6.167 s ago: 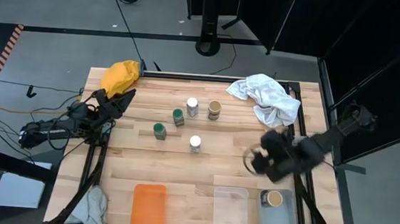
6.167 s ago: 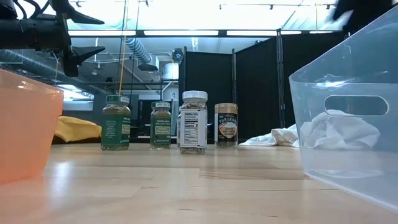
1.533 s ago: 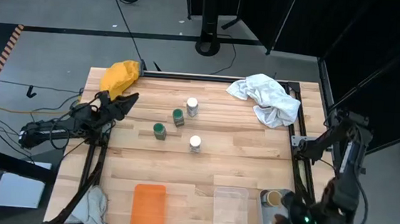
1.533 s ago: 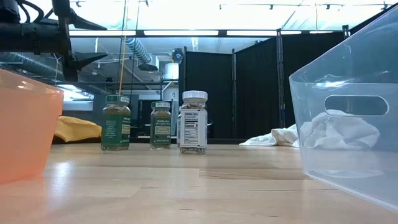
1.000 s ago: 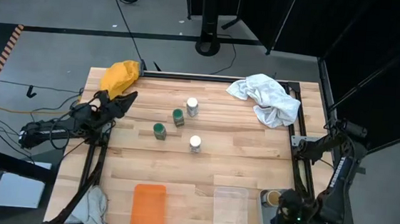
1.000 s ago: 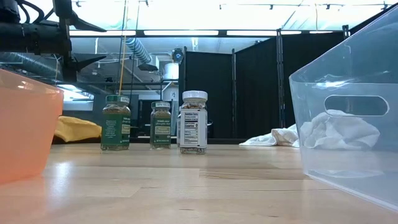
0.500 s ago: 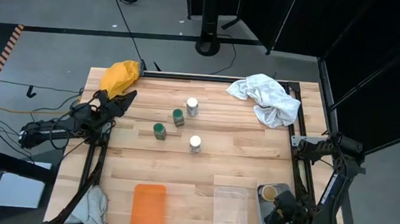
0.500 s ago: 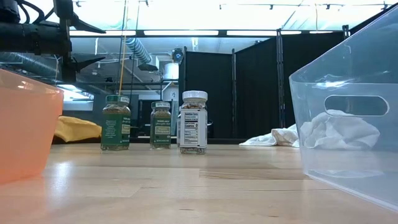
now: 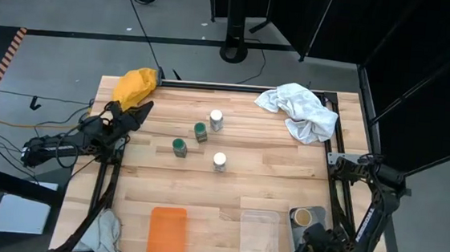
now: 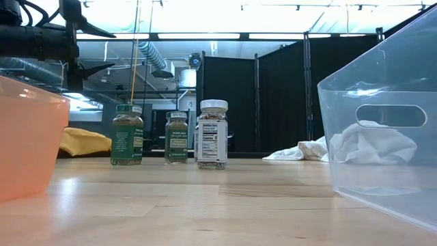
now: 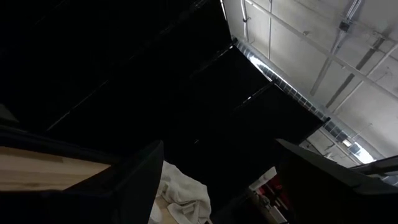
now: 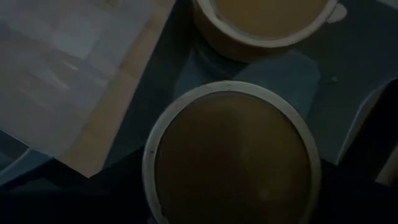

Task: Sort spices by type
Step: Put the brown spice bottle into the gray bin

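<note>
Jaws over grey tray (image 9: pixel 296 231) w/ tan-lid jars (image 12: pixel 231 158)

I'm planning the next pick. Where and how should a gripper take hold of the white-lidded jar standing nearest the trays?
Grip the white-lidded jar around its body just under the lid, coming straight down from above. It stands upright and apart from the green-lidded jars, so fingers probably fit on either side. The cylinder gives two opposed faces at any angle.
</note>
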Action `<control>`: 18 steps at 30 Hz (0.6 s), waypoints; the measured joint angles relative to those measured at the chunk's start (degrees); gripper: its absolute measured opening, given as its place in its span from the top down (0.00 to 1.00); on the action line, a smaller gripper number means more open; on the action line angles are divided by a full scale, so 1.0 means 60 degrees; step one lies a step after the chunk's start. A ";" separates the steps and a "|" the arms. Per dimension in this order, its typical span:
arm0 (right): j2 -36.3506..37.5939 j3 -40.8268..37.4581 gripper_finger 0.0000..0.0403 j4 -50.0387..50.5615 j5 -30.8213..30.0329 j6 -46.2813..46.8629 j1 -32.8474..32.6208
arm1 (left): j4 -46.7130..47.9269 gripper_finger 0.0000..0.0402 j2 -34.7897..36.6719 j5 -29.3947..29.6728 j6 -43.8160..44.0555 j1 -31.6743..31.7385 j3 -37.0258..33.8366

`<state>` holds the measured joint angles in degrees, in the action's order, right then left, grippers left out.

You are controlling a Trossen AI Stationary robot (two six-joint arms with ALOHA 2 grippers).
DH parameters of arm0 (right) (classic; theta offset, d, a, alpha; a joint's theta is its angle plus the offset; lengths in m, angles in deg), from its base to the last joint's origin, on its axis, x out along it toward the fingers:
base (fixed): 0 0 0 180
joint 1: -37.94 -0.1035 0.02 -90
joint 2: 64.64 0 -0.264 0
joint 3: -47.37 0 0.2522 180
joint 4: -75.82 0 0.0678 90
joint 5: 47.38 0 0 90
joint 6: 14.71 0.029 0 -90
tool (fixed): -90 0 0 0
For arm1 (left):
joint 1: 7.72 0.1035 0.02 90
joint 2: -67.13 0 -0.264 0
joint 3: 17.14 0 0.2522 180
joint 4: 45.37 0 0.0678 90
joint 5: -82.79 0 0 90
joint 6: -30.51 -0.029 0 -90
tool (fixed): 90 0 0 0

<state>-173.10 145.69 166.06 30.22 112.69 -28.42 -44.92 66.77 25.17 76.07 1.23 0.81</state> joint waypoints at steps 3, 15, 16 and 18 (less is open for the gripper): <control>-0.0023 -0.0004 0.22 -0.0190 -0.0012 -0.0058 0.0003 | -0.0001 0.24 0.0000 -0.0001 -0.0005 0.0000 0.0000; 0.0095 -0.0008 0.23 -0.0696 -0.0011 -0.0261 0.0086 | -0.0003 0.24 0.0000 -0.0507 0.0066 0.0000 0.0000; 0.0170 -0.0008 0.22 -0.0616 -0.0024 -0.0259 0.0117 | -0.0004 0.24 0.0000 -0.0696 0.0102 0.0000 0.0000; 0.0412 -0.0011 0.22 -0.0345 -0.0141 -0.0264 0.0202 | -0.0005 0.24 0.0000 -0.0980 0.0182 0.0000 0.0000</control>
<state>-170.63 145.62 163.99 29.37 111.10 -27.21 -44.96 66.77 19.29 77.16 1.23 0.81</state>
